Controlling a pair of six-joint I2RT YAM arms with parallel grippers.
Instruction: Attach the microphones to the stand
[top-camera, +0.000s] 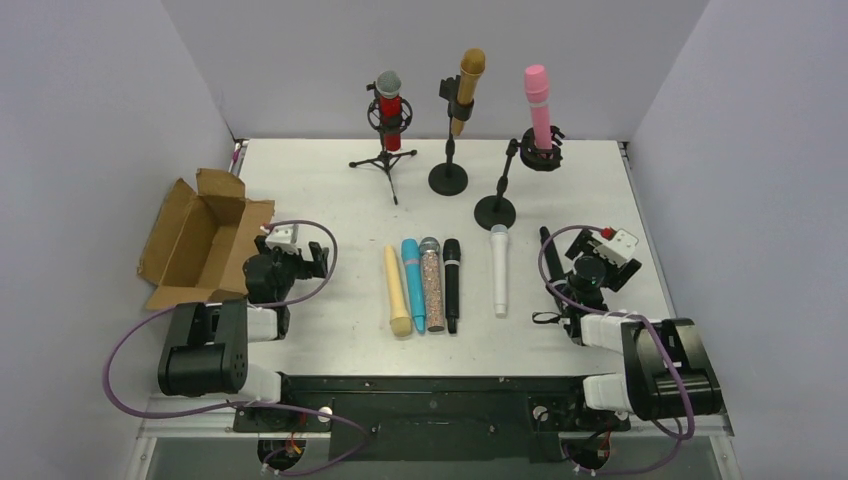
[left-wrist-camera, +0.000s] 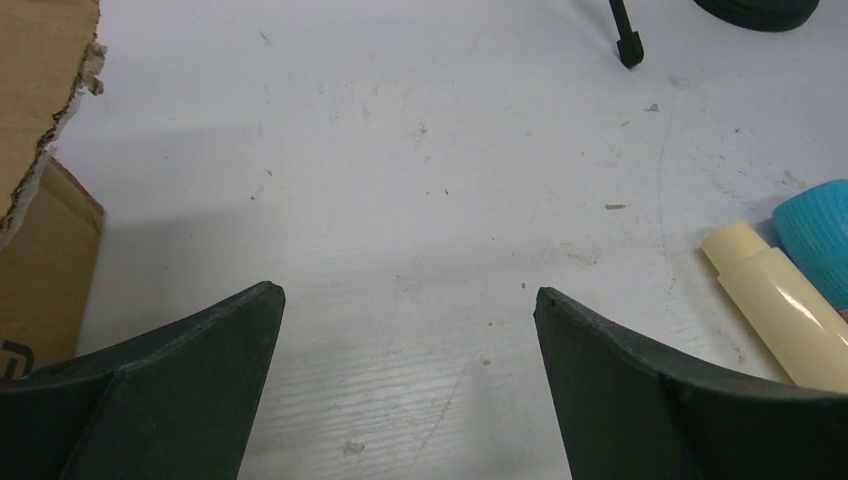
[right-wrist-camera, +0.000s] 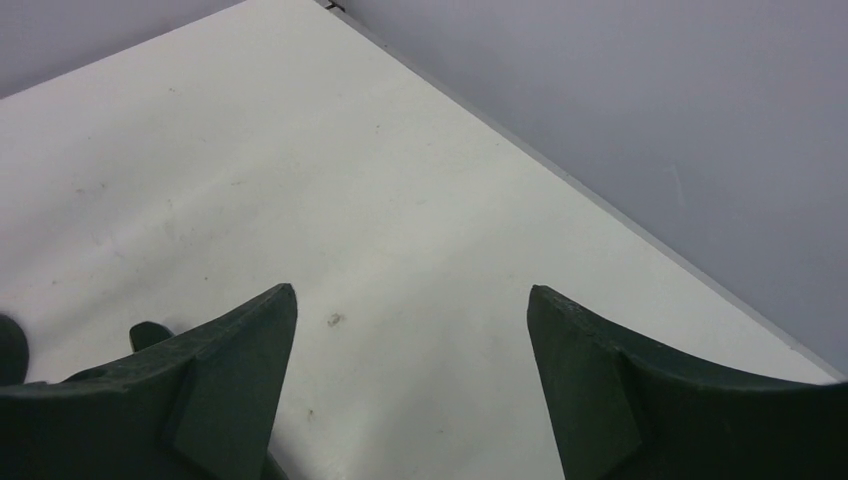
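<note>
While the cardboard box (top-camera: 200, 240) sits far left of the white microphone (top-camera: 499, 270), the left gripper (left-wrist-camera: 405, 290), left of it, and the right gripper (right-wrist-camera: 411, 289), just right, gape wide, holding nothing. Behind it, the red mic (top-camera: 390, 108), golden-brown mic (top-camera: 466, 88) and pink mic (top-camera: 539, 105) stand in stands (top-camera: 448, 178). The cream mic (top-camera: 397, 290), teal mic (top-camera: 414, 285), glittery mic (top-camera: 432, 285) and black mic (top-camera: 452, 285) lie just left.

White table (top-camera: 330, 190), scuffed. Open cardboard box (top-camera: 200, 240) at the left edge. Far side: tripod stand (top-camera: 385, 160), round-base stand (top-camera: 448, 178), offset-arm stand (top-camera: 495, 211) nearer and to the right. Centre, lying side by side: cream mic (top-camera: 397, 292), teal mic (top-camera: 414, 285), glittery mic (top-camera: 432, 285), black mic (top-camera: 452, 285). White mic (top-camera: 499, 270) lies apart on their right.
</note>
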